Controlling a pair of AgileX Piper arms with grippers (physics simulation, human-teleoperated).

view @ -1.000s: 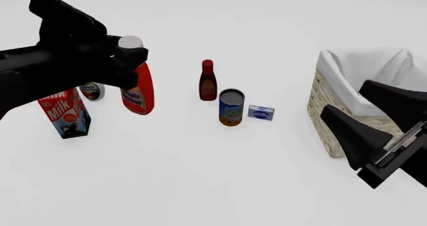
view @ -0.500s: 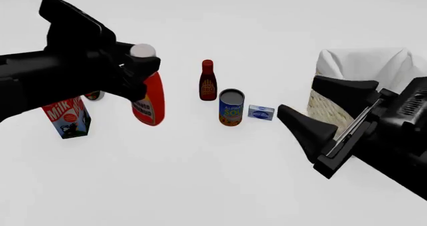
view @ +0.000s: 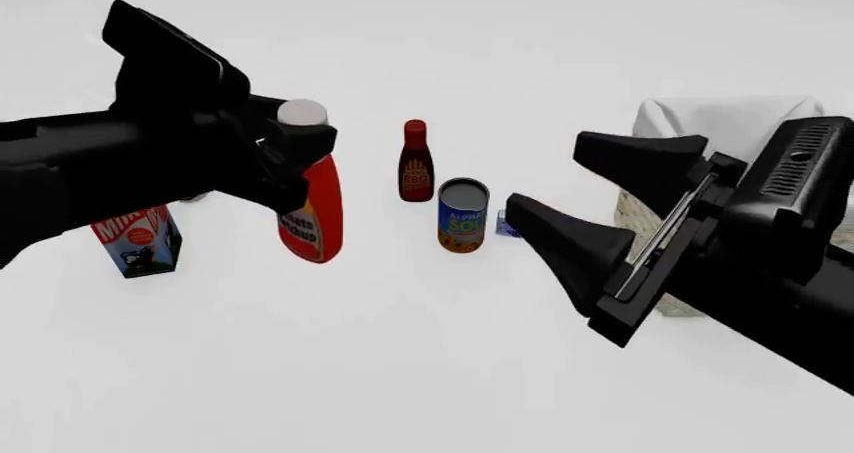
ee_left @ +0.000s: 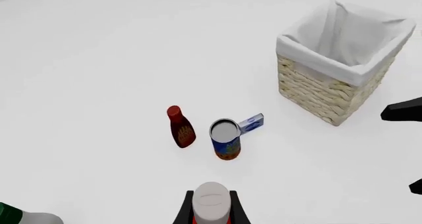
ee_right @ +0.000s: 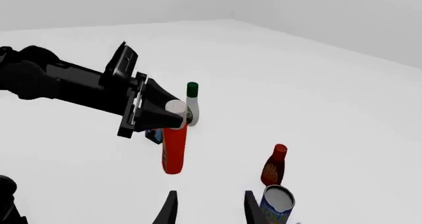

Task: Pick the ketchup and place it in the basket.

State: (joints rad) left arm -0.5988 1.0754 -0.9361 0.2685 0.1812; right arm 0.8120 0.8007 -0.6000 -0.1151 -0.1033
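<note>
Left gripper (view: 287,153): clamped on the ketchup (view: 311,218) neck; bottle hung below, clear of the bench (view: 400,353)
Right gripper (view: 587,203): spread wide, empty; ketchup at its 9 o'clock
Basket (ee_left: 333,61): behind right gripper

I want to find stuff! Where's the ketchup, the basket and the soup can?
ketchup (view: 314,218): front view, on its red body.
basket (ee_left: 316,93): left wrist view, on its woven side.
soup can (view: 462,223): front view, on its label.

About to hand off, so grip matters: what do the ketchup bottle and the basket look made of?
The ketchup, held by the left gripper, looks like smooth glossy red plastic with a white cap. The basket looks like woven straw-coloured wicker, coarse and matte, with a soft white cloth lining folded over its rim.
</note>
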